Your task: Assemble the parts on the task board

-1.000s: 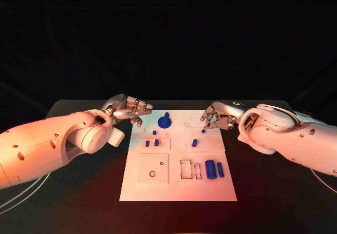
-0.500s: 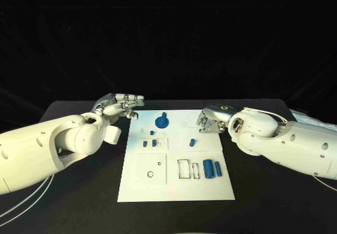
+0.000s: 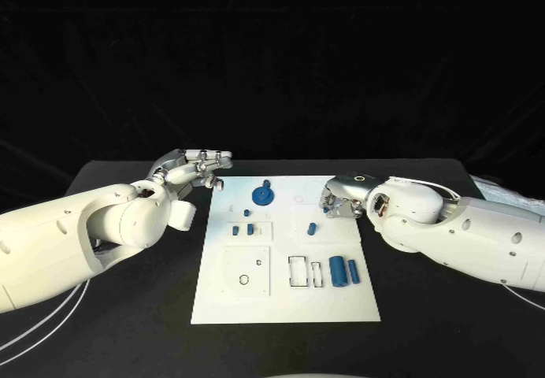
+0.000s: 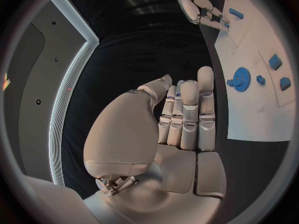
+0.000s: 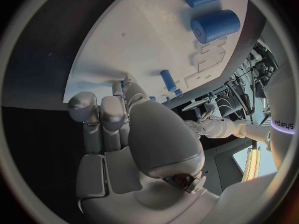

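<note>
The white task board point(image 3: 290, 295) lies in the middle of the black table. On it sit a blue gear point(image 3: 264, 194), two small blue pieces point(image 3: 244, 229) on a raised plate and a third just beyond it, a blue peg point(image 3: 311, 229) and two blue cylinders point(image 3: 345, 270). My left hand point(image 3: 193, 168) hovers off the board's far left corner, fingers stretched side by side point(image 4: 187, 114), holding nothing. My right hand point(image 3: 339, 197) hangs over the board's right edge near the peg point(image 5: 168, 79), fingers bent downward point(image 5: 99, 117), nothing in them. The gear point(image 4: 239, 77) shows beyond the left fingertips.
Near the board's front are a square plate with a hole point(image 3: 248, 272) and empty rectangular slots point(image 3: 301, 272). Black table point(image 3: 125, 315) stretches on both sides of the board. My two forearms flank it left and right.
The right hand has sunk a little and drawn in over the board's right edge. The left hand has drawn back a little to the left.
</note>
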Controlling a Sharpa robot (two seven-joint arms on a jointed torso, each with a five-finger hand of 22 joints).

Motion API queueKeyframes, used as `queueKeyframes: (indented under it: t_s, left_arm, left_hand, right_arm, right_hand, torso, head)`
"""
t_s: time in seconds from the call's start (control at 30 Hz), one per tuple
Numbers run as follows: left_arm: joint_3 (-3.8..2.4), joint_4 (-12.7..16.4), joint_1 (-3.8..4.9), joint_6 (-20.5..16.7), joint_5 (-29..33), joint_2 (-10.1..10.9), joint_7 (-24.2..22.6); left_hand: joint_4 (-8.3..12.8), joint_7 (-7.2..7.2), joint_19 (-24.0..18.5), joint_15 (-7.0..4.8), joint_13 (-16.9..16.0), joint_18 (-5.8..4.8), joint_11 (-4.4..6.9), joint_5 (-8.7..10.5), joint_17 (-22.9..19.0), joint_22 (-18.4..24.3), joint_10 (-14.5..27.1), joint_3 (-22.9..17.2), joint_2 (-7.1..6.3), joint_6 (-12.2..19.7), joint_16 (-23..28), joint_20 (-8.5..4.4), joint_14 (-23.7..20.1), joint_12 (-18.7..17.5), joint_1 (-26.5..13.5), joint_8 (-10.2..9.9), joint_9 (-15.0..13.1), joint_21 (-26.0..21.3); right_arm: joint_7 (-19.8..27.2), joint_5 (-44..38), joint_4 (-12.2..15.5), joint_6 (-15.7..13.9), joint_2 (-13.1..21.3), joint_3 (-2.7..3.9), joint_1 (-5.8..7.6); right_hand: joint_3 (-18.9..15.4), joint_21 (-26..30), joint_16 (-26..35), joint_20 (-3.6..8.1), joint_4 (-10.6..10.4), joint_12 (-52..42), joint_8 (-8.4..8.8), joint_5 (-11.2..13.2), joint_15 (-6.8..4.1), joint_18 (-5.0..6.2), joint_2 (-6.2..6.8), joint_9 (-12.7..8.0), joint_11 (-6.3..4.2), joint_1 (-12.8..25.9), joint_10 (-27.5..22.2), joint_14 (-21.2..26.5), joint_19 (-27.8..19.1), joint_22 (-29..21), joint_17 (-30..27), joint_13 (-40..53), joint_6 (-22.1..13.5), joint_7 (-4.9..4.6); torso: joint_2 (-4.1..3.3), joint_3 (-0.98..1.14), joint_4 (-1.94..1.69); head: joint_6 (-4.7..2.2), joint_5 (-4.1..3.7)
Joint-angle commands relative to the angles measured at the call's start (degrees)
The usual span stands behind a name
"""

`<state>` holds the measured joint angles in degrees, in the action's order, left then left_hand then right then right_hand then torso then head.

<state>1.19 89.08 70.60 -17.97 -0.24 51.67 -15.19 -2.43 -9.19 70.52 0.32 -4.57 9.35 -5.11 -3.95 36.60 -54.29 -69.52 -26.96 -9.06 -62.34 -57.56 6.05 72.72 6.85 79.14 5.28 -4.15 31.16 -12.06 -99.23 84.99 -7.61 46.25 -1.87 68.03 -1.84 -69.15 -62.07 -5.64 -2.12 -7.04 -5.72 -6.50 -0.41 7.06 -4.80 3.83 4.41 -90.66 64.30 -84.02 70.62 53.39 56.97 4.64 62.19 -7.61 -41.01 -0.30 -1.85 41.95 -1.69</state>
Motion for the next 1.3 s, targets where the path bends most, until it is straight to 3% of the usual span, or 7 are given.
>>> queueKeyframes:
  t_s: [0.03, 0.37, 0.57, 0.73, 0.9, 1.1, 1.3]
  left_arm:
    - [-0.04, 0.3, 0.01, 0.0, 0.7, 0.0, -0.6]
    - [-0.03, 0.4, 0.01, 0.0, 0.7, 0.0, -0.3]
    - [-0.03, 0.4, 0.01, 0.1, 0.7, -0.1, -0.2]
    - [-0.03, 0.4, 0.01, 0.1, 0.5, -0.1, 0.1]
    - [-0.03, 0.4, 0.01, 0.3, 0.4, -0.1, 0.2]
    - [-0.03, 0.3, 0.00, 0.4, 0.3, -0.1, 0.2]
    - [-0.03, 0.1, 0.00, 0.6, 0.4, -0.2, 0.3]
  left_hand:
    - [-0.1, -0.24, -0.5, 0.02, -0.1, 1.13, -0.02, 0.27, -0.1, 0.1, 0.2, 0.4, 0.10, 0.2, 0.4, 0.08, -0.4, 0.1, -0.5, 0.3, 0.1, -0.3]
    - [0.0, -0.25, -0.5, 0.03, -0.1, 1.13, -0.04, 0.25, -0.3, 0.2, 0.3, 0.4, 0.20, 0.3, 0.6, 0.08, -0.5, 0.2, -0.4, 0.3, 0.1, -0.5]
    - [0.1, -0.29, -0.5, 0.04, -0.1, 1.14, -0.06, 0.24, -0.4, 0.4, 0.5, 0.4, 0.33, 0.4, 0.7, 0.09, -0.5, 0.2, -0.2, 0.3, 0.1, -0.7]
    - [0.2, -0.30, -0.5, 0.04, -0.1, 1.14, -0.07, 0.23, -0.6, 0.5, 0.6, 0.3, 0.39, 0.4, 0.8, 0.09, -0.6, 0.2, -0.1, 0.3, 0.1, -0.7]
    - [0.3, -0.33, -0.4, 0.04, -0.1, 1.14, -0.09, 0.23, -0.8, 0.6, 0.6, 0.3, 0.49, 0.5, 0.9, 0.08, -0.6, 0.3, 0.0, 0.3, 0.1, -0.9]
    - [0.6, -0.36, -0.4, 0.05, -0.1, 1.14, -0.11, 0.21, -0.9, 0.7, 0.8, 0.2, 0.62, 0.6, 1.1, 0.08, -0.7, 0.3, 0.3, 0.4, 0.1, -1.0]
    - [0.6, -0.41, -0.4, 0.06, 0.0, 1.13, -0.16, 0.23, -1.1, 0.8, 0.8, 0.2, 0.63, 0.7, 1.1, 0.08, -0.8, 0.3, 0.3, 0.3, 0.1, -1.1]
  right_arm:
    - [-0.1, -1.0, -0.1, 2.0, -0.3, -0.06, -0.24]
    - [0.1, -1.0, -0.6, 4.1, -1.0, -0.06, -0.64]
    - [-0.3, -1.0, -1.0, 4.8, -1.4, -0.06, -0.79]
    - [-0.6, -1.0, -0.7, 2.4, -1.3, -0.06, -0.86]
    - [-0.9, -0.4, 0.0, -1.0, -0.7, -0.04, -0.89]
    - [-1.3, 0.9, 1.1, -3.8, 0.2, 0.11, -0.87]
    - [-1.6, 1.6, 1.8, -4.7, 1.0, 0.29, -0.71]
  right_hand:
    - [0.9, -0.1, 0.3, -0.01, 0.2, 0.3, 0.19, 0.8, 0.06, 0.23, -0.26, 0.1, -0.16, -0.4, 0.7, -0.5, 0.3, 0.2, 0.0, -0.3, 0.7, 0.07]
    - [7.4, -0.5, 0.0, 0.49, 2.0, 1.2, 0.44, 3.5, -0.48, 0.11, -1.26, 0.2, -0.69, -0.3, 2.4, -0.8, 0.7, 0.8, 0.3, -1.1, 2.5, 0.55]
    - [14.2, -0.6, -0.1, 0.60, 3.4, 2.6, 1.23, 3.7, -0.48, 0.11, 1.09, 0.2, -0.82, 3.2, 2.9, -0.8, 0.6, 1.0, 0.2, -1.0, 3.0, 0.56]
    - [18.2, -0.9, -0.4, 0.61, 3.8, 3.0, 1.41, 3.6, -0.63, 0.03, 2.76, 0.3, -0.80, 6.0, 3.4, -0.9, 0.9, 1.4, 0.5, -1.0, 3.6, 0.69]
    - [19.4, -1.3, -1.0, 0.61, 3.6, 3.0, 1.37, 3.7, -0.59, -0.11, 3.56, 0.4, -0.78, 7.6, 3.7, -1.1, 1.3, 2.1, 1.1, -1.0, 4.0, 0.66]
    - [20.2, -1.6, -1.4, 0.58, 3.5, 3.1, 1.41, 3.7, -0.57, -0.20, 4.00, 0.4, -0.74, 8.4, 3.8, -1.2, 1.6, 2.5, 1.4, -1.0, 4.1, 0.65]
    - [20.6, -1.6, -1.3, 0.57, 3.5, 3.2, 1.43, 3.7, -0.56, -0.19, 4.12, 0.4, -0.72, 8.7, 3.8, -1.2, 1.6, 2.5, 1.3, -1.0, 4.1, 0.64]
  torso:
    - [0.01, 0.01, 0.04]
    - [-0.02, 0.02, 0.10]
    - [0.02, 0.02, 0.05]
    - [0.04, 0.04, 0.13]
    - [0.06, 0.05, 0.12]
    - [0.08, 0.03, 0.06]
    - [0.07, 0.01, 0.07]
  head:
    - [0.04, 0.19]
    - [0.17, 0.25]
    - [0.34, 0.21]
    - [0.40, 0.16]
    - [0.45, 0.10]
    - [0.39, 0.10]
    - [0.35, 0.11]
